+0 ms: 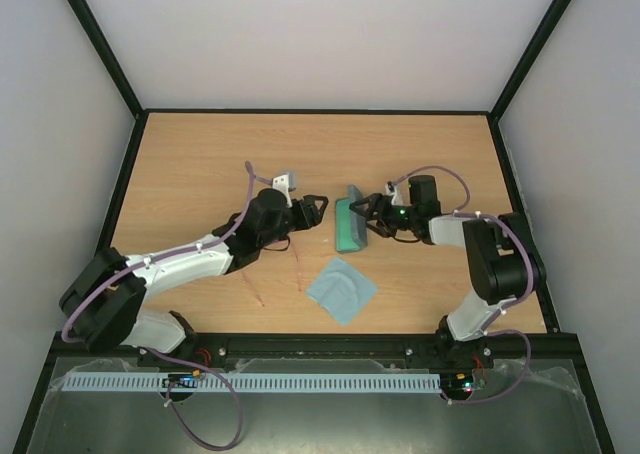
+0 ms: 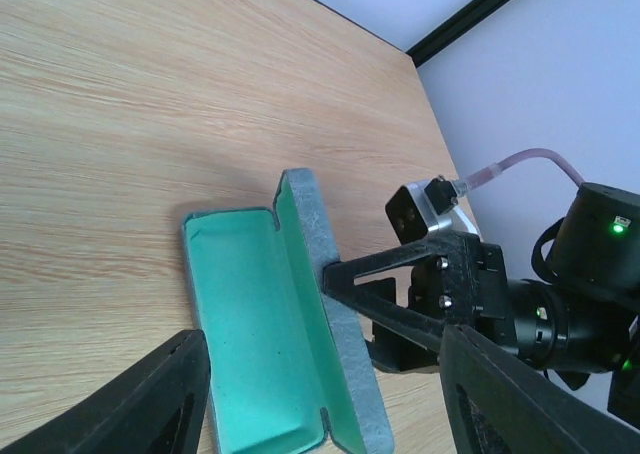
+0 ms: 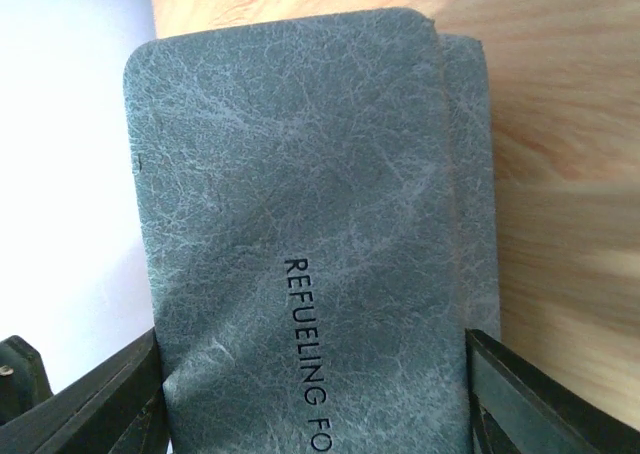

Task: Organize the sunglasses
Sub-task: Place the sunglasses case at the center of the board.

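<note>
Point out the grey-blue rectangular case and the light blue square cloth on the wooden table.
Grey-blue rectangular case (image 1: pixel 347 229): top view, on its green lining.
Light blue square cloth (image 1: pixel 341 289): top view, on its middle.

A: Wood-grain table (image 1: pixel 200 164), smooth, low sheen.
B: Outside of the case (image 3: pixel 300 174): grey-blue, leathery, mottled, finely creased, with stamped letters.
A: And its lining (image 2: pixel 250 314)?
B: Teal, matt, felt-like. The cloth (image 1: pixel 341 289) is pale blue, soft, no gloss. The sunglasses (image 1: pixel 299 269) are thin, pink and see-through.
</note>
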### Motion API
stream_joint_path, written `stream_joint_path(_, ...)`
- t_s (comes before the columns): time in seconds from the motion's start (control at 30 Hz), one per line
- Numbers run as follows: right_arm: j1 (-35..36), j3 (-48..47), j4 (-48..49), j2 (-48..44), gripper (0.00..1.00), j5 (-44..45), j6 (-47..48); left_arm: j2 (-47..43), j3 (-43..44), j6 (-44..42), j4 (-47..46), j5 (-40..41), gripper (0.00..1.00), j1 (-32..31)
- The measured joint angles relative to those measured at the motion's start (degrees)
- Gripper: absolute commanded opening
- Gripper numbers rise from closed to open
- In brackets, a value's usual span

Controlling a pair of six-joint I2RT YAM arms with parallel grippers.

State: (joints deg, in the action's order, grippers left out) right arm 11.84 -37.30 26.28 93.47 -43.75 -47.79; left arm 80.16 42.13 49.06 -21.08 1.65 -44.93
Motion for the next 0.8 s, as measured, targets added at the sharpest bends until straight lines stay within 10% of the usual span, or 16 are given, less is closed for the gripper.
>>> stream_joint_path(0.43, 0.0, -5.03, 2.03, 5.2, 0.99, -2.58, 2.14, -1.09, -2.05, -0.24, 1.33, 0.35, 0.66, 1.77)
stream_joint_path(0.8, 0.0, -8.11, -11.23, -2.84, 0.99, 7.54, 11.54, -1.9, -2.19, -0.98, 3.13, 0.39, 0.7, 2.23)
